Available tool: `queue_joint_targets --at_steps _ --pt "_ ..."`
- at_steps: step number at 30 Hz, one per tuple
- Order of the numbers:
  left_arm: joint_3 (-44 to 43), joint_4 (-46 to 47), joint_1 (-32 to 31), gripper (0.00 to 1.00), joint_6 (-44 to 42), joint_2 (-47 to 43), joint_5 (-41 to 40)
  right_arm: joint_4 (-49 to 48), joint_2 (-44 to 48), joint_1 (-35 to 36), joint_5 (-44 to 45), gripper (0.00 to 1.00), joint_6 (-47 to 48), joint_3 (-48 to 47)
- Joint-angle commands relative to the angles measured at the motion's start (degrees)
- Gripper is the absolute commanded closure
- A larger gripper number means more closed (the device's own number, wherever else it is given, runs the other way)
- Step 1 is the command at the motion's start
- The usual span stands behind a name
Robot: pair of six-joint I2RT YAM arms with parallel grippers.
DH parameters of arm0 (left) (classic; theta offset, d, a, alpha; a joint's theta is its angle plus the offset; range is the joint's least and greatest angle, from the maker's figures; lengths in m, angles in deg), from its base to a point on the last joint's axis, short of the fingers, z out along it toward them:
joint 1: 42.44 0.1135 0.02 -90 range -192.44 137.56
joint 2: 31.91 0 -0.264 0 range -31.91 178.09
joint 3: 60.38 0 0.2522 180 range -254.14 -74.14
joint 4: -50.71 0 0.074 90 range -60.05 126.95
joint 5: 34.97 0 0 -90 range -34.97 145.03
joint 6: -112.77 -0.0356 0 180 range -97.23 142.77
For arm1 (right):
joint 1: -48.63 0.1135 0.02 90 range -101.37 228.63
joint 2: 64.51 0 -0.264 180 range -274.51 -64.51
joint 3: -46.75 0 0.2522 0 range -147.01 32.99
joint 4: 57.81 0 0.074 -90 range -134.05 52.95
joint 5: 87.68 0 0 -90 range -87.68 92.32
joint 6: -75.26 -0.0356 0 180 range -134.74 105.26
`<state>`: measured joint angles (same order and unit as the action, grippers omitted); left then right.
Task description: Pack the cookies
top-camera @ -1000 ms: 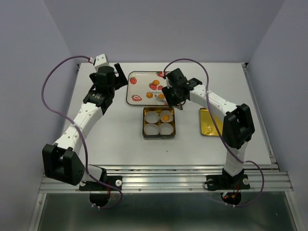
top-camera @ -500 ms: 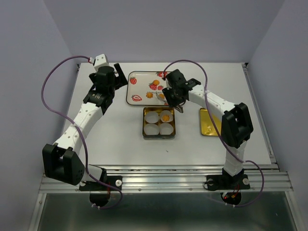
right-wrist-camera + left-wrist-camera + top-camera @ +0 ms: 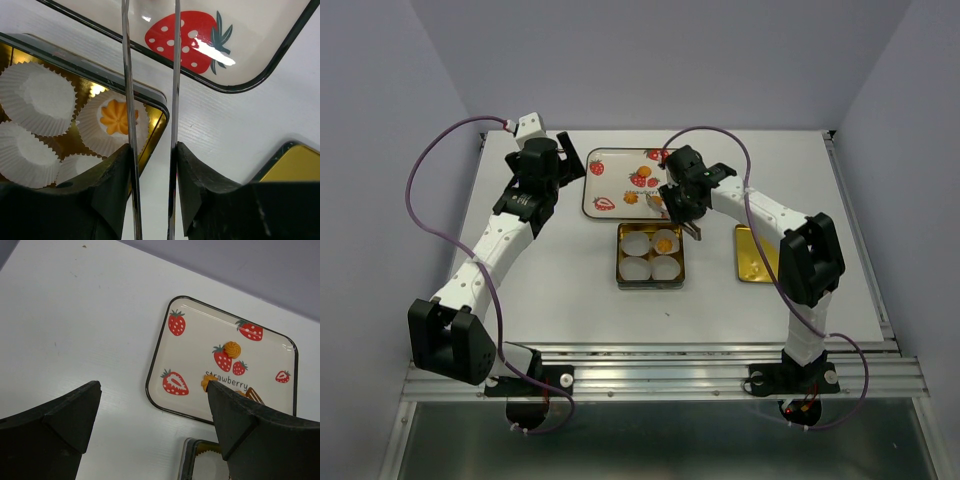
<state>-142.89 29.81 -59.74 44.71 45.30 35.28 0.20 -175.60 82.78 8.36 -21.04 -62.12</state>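
One orange-yellow cookie (image 3: 663, 241) lies in the far right paper cup of the square gold tin (image 3: 620, 262); it also shows in the right wrist view (image 3: 119, 117). Three cookies lie on the strawberry tray (image 3: 610, 170): one far (image 3: 232, 348), one (image 3: 206, 381) partly behind my left finger, one hard to see beside the tong tips. My right gripper (image 3: 682, 205) (image 3: 152, 147) is shut on metal tongs (image 3: 175, 75), whose arms stand apart and reach over the tray's near edge; their tips are out of the wrist view. My left gripper (image 3: 548, 165) (image 3: 152, 385) is open and empty, left of the tray.
The tin's other three white paper cups (image 3: 37, 97) hold nothing. The gold lid (image 3: 757, 255) lies flat to the right of the tin, and its corner shows in the right wrist view (image 3: 295, 165). Bare white table (image 3: 75, 315) lies left of the tray.
My right wrist has hardly moved with the tongs. The left arm has not moved.
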Motion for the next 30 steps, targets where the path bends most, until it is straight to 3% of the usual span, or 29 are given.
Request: queue_joint_targets --at_steps 1,30 --pt "-1.12 1.16 -0.28 0.01 0.04 -1.18 -0.82 0.22 0.61 0.13 0.46 0.62 -1.43 -2.97" --pt "-0.86 1.51 -0.28 0.01 0.57 -2.06 0.41 -8.56 8.78 0.13 0.55 0.67 -0.73 0.63"
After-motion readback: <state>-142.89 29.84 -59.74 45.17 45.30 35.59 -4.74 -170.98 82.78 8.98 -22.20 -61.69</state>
